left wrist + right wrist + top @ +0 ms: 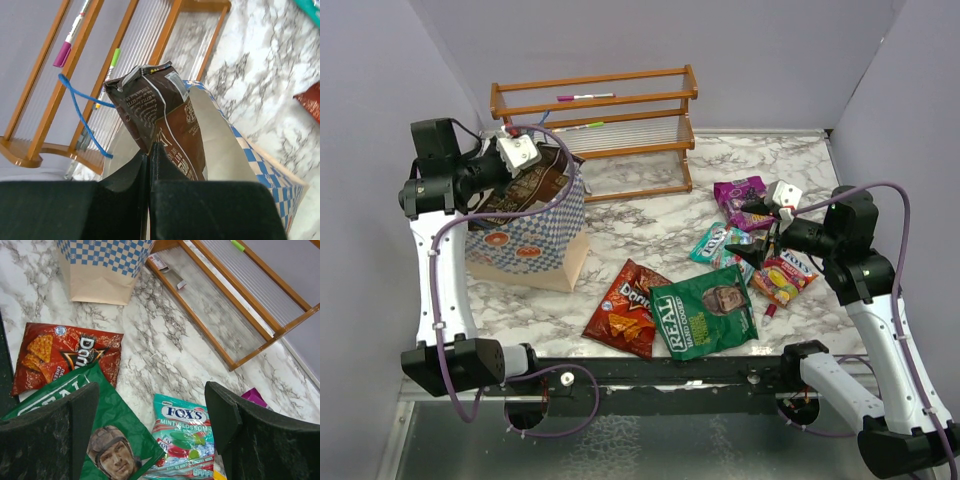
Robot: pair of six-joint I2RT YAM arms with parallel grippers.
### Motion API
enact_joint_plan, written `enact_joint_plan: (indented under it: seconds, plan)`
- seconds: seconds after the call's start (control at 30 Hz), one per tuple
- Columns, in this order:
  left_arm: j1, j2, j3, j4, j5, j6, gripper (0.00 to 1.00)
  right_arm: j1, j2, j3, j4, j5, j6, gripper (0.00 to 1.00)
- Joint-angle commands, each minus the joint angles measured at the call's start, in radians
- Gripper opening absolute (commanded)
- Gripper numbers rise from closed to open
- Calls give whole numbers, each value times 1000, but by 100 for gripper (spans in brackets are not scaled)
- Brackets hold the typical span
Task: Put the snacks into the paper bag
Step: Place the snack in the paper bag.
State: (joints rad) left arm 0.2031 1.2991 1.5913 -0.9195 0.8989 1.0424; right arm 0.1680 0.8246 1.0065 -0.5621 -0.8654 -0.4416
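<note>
while left jaws clamp the brown packet (165,115) across the paper bag (267,172) rim, right jaws gape.

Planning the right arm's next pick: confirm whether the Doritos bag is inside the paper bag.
No, the Doritos bag lies on the table, outside the paper bag.

Bright, diffuse light fills all three views, and the shadows lie short and soft close under the paper bag (545,225) and the green chip packet (705,318) on the marble tabletop (640,225). A faint sheen catches the green packet's creases. In the left wrist view the left gripper (150,150) is a dark blur against the lens, the brown packet (165,115) is sharp, and the wooden rack (17,155) is soft. The right gripper (151,390) is likewise dark and slightly unfocused.
</note>
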Motion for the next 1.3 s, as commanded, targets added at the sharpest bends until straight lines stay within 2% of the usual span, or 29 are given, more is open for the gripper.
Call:
enact_joint_plan:
  seconds: [0.0, 0.2, 0.33, 0.47, 0.63, 0.8, 0.9, 1.1, 1.17, 1.27]
  plan:
    - [3, -36, -71, 294, 124, -322, 0, -7, -1, -11, 30, -24, 13, 87]
    - [-97, -55, -184, 533, 61, -637, 0, -13, -5, -19, 36, -24, 12, 87]
    - [-223, -82, -232, 626, -93, -721, 0, -14, -2, -24, 43, -27, 12, 87]
    - [-273, -75, -221, 654, -158, -790, 0, -14, 5, -20, 42, -32, 12, 87]
    - [-277, -57, -137, 528, -210, -683, 0, -15, 10, -16, 37, -28, 10, 87]
    - [-277, -49, -58, 364, -427, -537, 0, -15, 9, -23, 42, -27, 7, 87]
    - [-277, -53, -37, 324, -554, -485, 0, -15, 14, -24, 49, -32, 8, 87]
    - [-277, -44, -7, 282, -701, -444, 0, -14, 23, -20, 50, -35, 9, 87]
    - [-277, -48, -9, 277, -722, -431, 0, -14, 22, -22, 51, -34, 10, 87]
    - [-277, -92, -61, 307, -669, -375, 0, -15, 16, -28, 53, -30, 9, 87]
